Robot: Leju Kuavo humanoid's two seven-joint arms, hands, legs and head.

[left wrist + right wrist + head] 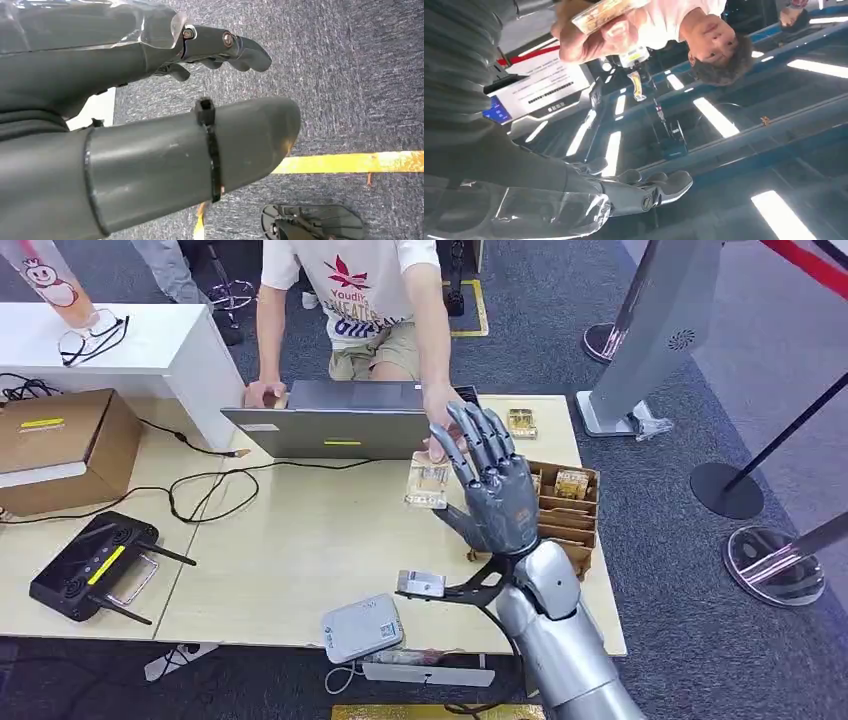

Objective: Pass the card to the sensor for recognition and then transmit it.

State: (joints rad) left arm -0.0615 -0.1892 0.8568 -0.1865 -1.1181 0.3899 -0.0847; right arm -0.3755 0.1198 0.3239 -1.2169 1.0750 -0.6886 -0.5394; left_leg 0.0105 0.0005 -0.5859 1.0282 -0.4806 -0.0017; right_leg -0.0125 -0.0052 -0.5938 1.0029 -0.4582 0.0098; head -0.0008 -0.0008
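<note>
Beside the laptop (345, 420), in the head view, your right hand (492, 483) is raised with fingers spread and grasping nothing, while the card (428, 480) sits in the person's hand (437, 415) just in front of the laptop; I judge the handover yet to happen. From the left wrist, your left hand (150, 115) hangs over carpet, apparently empty. From the right wrist, the person's fingers (594, 37) hold the card (606, 11) away from your open hand (624, 187).

Glossy clear-plastic card (428, 481); matt wood-look table (300, 550)
</note>
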